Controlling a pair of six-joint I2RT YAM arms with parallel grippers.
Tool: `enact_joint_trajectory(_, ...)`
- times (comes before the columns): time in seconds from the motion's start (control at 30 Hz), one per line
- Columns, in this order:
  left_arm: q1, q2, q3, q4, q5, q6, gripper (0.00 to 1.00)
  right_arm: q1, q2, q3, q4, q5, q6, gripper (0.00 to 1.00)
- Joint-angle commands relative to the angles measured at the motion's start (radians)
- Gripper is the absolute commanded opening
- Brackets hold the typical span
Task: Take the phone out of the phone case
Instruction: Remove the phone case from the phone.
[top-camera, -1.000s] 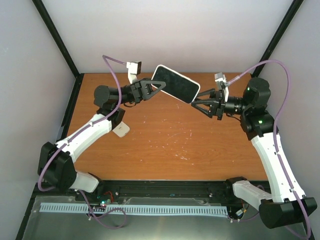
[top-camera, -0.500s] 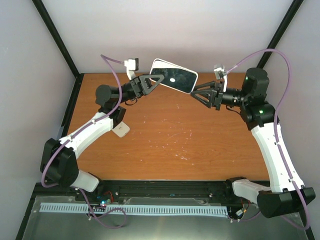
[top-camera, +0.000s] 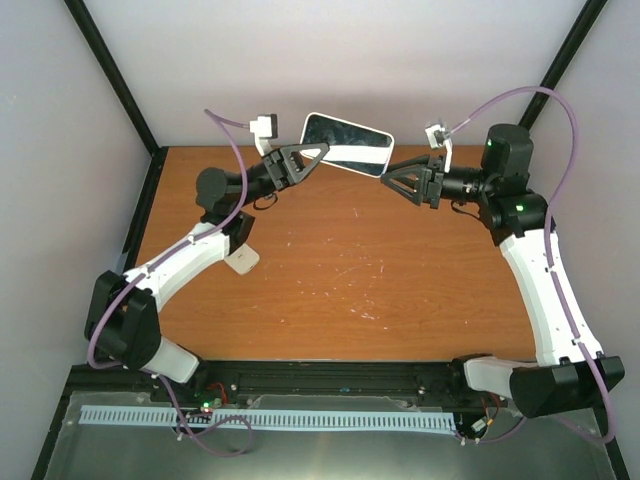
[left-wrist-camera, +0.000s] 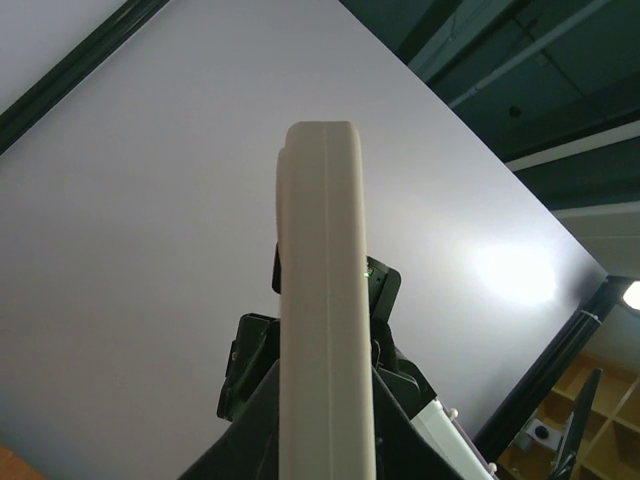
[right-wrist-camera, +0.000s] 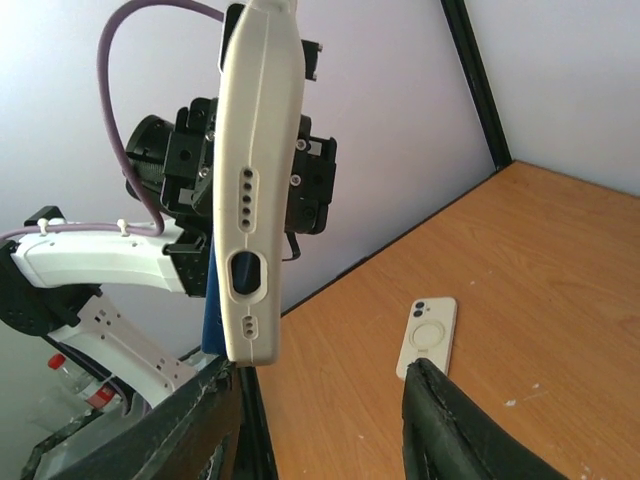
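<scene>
**Cased phone held aloft between the arms**

My left pincer (top-camera: 315, 155) is clamped on one end of the phone (top-camera: 345, 148), which sits in its cream phone case (right-wrist-camera: 255, 180), well above the counter (top-camera: 400, 280) near the back wall. My right pincer (top-camera: 388, 172) stands apart at the opposite end, fingers spread wider than the case's edge. A spare case (top-camera: 241, 259) lies flat on the counter beside the left arm.

Wooden table (top-camera: 350, 280), cream spare case (right-wrist-camera: 428, 335) lying flat, white walls (top-camera: 350, 60)
</scene>
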Motion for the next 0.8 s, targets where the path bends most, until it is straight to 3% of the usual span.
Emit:
enact_joint_trajectory(0.0, -0.119, 0.007, 0.052, 0.105, 0.309, -0.097, 0.0, 0.008, 0.087, 0.013, 0.029, 0.154, 0.042, 0.45)
enact_joint_trajectory(0.3, -0.153, 0.038, 0.08, 0.156, 0.351, -0.12, 0.0, -0.008, 0.109, 0.01, 0.051, 0.155, 0.083, 0.45)
enact_joint_trajectory(0.6, -0.153, 0.049, 0.047, 0.191, 0.356, -0.156, 0.0, -0.083, 0.08, 0.002, 0.293, 0.091, 0.22, 0.43)
enact_joint_trajectory(0.77, -0.152, 0.042, 0.044, 0.176, 0.368, -0.143, 0.0, -0.097, 0.067, 0.003, 0.33, 0.088, 0.264, 0.43)
